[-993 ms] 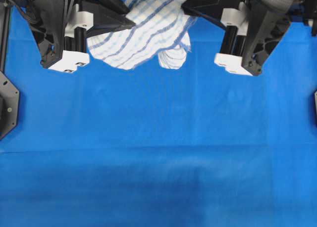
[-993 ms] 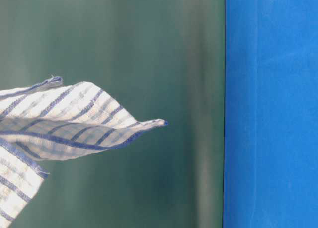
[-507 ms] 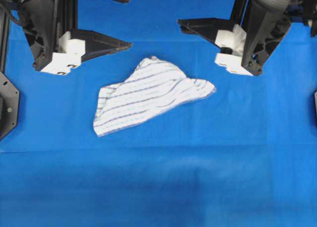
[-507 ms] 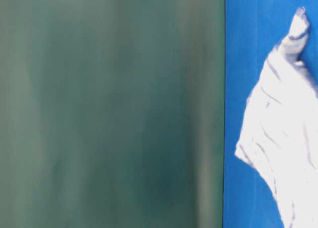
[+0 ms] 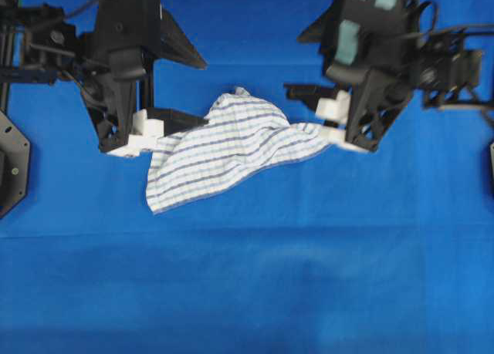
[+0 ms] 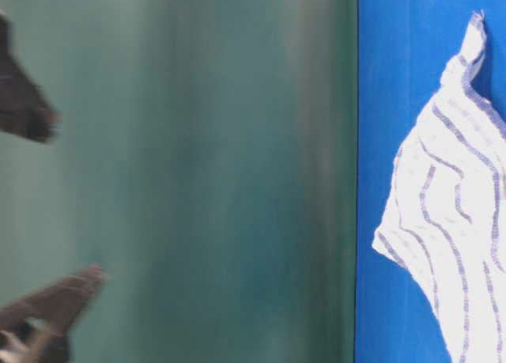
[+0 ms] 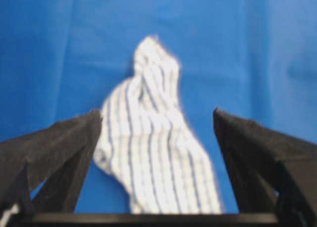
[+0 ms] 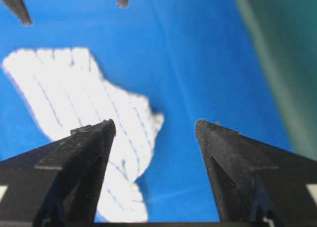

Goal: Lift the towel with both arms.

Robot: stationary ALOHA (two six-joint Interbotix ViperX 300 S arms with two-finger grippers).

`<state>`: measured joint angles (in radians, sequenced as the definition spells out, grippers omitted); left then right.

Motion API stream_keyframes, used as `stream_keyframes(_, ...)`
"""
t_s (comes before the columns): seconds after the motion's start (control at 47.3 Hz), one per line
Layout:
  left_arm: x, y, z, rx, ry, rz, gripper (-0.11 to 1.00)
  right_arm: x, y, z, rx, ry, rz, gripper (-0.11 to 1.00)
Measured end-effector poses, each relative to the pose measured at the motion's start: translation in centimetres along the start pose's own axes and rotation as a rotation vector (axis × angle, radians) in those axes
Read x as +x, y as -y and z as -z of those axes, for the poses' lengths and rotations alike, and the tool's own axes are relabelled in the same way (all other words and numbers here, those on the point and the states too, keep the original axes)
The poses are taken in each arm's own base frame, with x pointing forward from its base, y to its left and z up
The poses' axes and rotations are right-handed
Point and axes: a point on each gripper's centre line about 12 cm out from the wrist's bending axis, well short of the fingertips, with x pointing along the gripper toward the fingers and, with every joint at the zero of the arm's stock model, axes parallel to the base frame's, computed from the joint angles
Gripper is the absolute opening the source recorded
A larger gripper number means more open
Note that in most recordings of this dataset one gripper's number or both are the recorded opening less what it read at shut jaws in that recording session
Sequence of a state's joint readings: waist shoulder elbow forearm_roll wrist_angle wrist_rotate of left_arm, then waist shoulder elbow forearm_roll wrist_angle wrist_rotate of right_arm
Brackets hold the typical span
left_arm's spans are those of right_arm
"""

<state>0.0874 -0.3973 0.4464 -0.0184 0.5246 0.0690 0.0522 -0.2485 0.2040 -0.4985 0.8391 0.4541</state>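
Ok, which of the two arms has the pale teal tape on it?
The right arm, on the right of the overhead view: teal patches sit on its top. The left arm is plain black with white fittings.

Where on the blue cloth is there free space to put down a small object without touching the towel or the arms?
The wide band of blue tablecloth below the towel, reaching to the near edge, is bare. A narrower bare strip lies above the towel, between the two arms. It is crowded around the towel, where the open left gripper and open right gripper stand at its ends.
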Motion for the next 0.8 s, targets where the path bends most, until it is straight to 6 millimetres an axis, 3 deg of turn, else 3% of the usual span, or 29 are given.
stream_keyframes(0.232, 2.1, 0.2, 4.4, -0.003, -0.020, 0.001, 0.89, 4.3, -1.5, 4.9, -0.002, -0.052, -0.047, 0.66)
stream_keyframes(0.423, 3.5, 0.5, 7.6, -0.001, -0.026, 0.001, 0.89, 6.6, -2.1, 8.4, 0.016, -0.068, -0.090, 0.66)
stream_keyframes(0.803, 7.2, 1.1, 13.4, 0.004, -0.075, 0.010, 0.89, 11.4, -2.7, 13.6, 0.021, -0.126, -0.142, 0.66)
